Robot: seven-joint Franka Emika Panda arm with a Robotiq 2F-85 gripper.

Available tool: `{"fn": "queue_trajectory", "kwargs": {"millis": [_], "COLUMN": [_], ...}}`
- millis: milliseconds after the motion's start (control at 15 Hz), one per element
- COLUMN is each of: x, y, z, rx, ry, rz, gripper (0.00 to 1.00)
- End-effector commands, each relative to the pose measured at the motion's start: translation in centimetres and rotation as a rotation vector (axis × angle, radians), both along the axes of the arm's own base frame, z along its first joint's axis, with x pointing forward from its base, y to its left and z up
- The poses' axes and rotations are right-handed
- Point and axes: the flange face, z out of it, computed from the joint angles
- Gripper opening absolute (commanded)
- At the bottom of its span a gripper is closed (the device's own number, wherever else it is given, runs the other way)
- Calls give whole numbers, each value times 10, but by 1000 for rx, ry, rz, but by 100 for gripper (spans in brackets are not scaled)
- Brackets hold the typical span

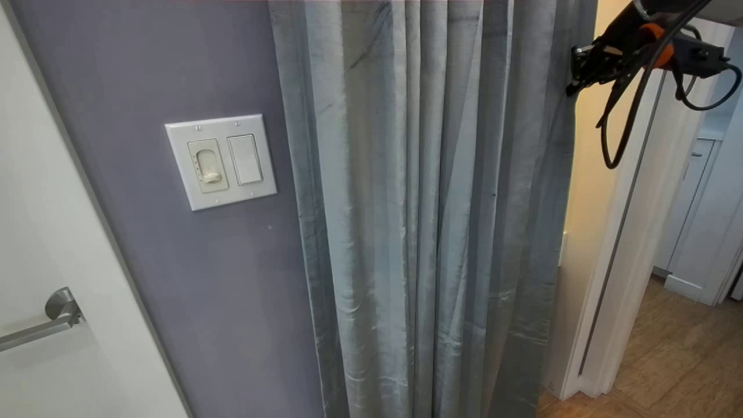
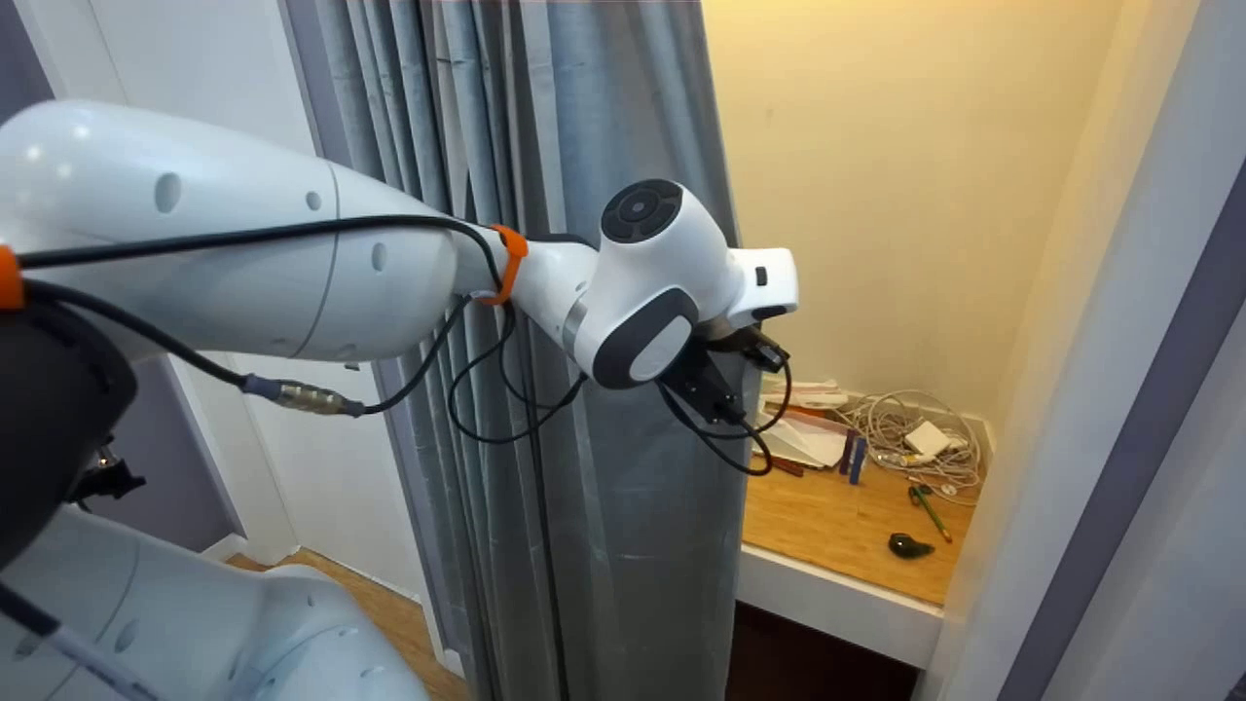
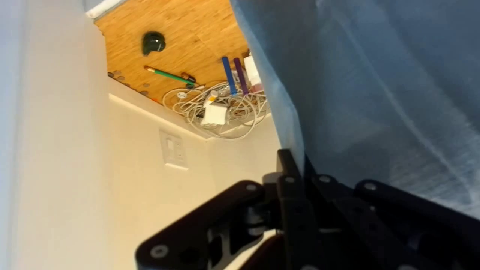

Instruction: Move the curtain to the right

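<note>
While the black two-fingered tool (image 3: pixel 300 165) pinches its edge, the tall grey-blue pleated fabric curtain (image 1: pixel 429 203) hangs just beside the white rectangular switch plate (image 1: pixel 225 162); pinched edge farthest from plate.

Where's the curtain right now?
In the wrist view, the curtain fills the upper right, its edge pinched in the tool, with the tangled white cables just left of that edge.

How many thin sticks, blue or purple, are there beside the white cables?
2: a blue stick and a purple stick, side by side near the white cables on the wooden surface. The curtain hides part of this surface; more may be hidden.
</note>
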Motion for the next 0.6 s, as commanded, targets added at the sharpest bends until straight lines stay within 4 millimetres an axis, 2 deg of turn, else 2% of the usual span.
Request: {"fn": "queue_trajectory", "kwargs": {"millis": [0,267,533], "x": [34,56,65], "y": [-47,-92,-133], "z": [-8,-1,10], "rx": [14,12,12], "ry": [17,1,-4], "rz": [-152,-273,-386], "gripper": [1,1,1]}}
